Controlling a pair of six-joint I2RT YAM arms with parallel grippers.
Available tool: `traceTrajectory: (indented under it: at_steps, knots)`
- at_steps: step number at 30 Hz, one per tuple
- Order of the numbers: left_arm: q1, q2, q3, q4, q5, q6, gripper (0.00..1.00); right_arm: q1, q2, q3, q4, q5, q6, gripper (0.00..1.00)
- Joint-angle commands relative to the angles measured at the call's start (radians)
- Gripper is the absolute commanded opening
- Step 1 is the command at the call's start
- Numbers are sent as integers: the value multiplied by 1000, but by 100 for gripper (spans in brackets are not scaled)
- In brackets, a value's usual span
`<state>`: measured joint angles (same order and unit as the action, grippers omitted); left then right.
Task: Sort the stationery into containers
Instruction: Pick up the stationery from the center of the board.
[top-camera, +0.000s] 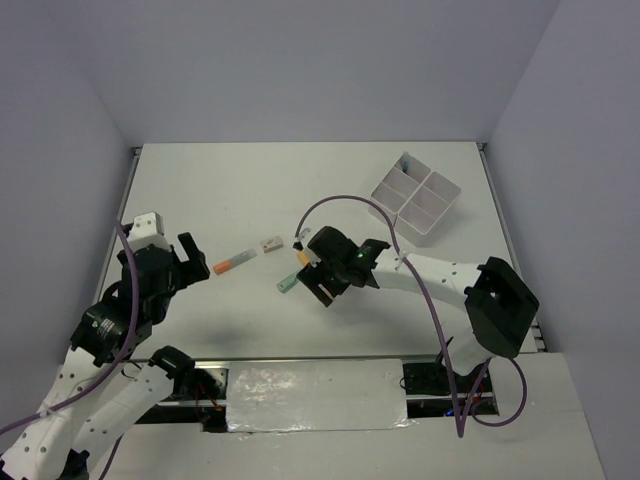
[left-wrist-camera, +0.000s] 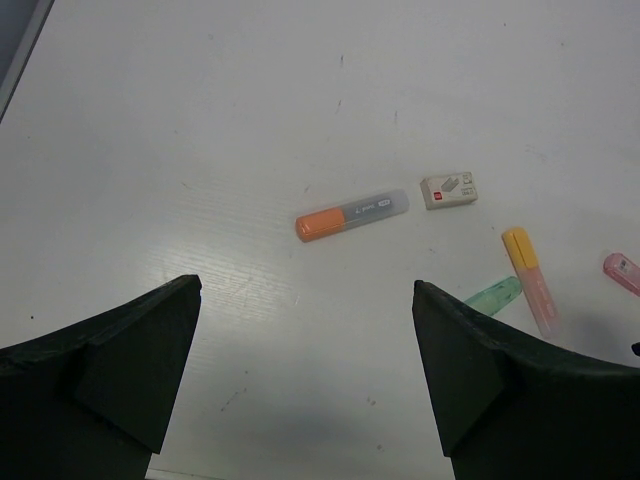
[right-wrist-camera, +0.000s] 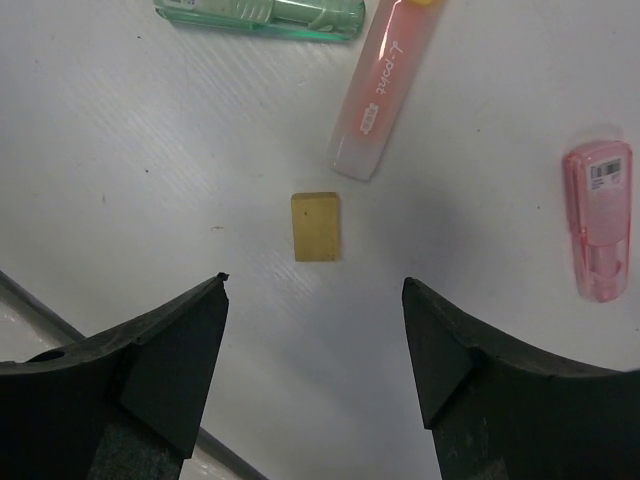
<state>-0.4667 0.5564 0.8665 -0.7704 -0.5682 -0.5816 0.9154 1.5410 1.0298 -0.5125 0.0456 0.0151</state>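
The white four-compartment box (top-camera: 415, 205) stands at the far right; a thin blue pen (top-camera: 405, 162) pokes from its far compartment. An orange marker (top-camera: 232, 263) and a white eraser (top-camera: 269, 243) lie mid-table, also in the left wrist view as marker (left-wrist-camera: 350, 215) and eraser (left-wrist-camera: 448, 190). My left gripper (top-camera: 200, 258) (left-wrist-camera: 306, 290) is open and empty, left of the orange marker. My right gripper (top-camera: 312, 280) (right-wrist-camera: 314, 282) is open and empty just above the table, a small yellow eraser (right-wrist-camera: 316, 227) ahead of its fingertips. Beyond lie a green marker (right-wrist-camera: 265, 12), a pink marker (right-wrist-camera: 383, 90) and a pink tape roller (right-wrist-camera: 598, 220).
The green marker (top-camera: 289, 284) lies by the right gripper's left side. The left wrist view also shows the yellow-capped pink marker (left-wrist-camera: 530, 278) and the green marker (left-wrist-camera: 493, 295). Grey walls close the table's far and side edges. A silver taped strip (top-camera: 315, 395) runs along the near edge.
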Motion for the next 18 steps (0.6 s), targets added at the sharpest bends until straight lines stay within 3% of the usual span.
traceTrajectory:
  at_steps: [1,14,17,18]
  knots:
    - [7,-4,26,29,-1,5,99,8,8,-31,88,8,85,77]
    - [7,2,22,51,45,29,99,8,188,10,121,-12,57,53]
    - [7,-3,19,57,53,32,99,10,205,7,115,-13,54,43]
    - [7,-6,20,59,56,35,99,10,205,3,117,-18,51,35]
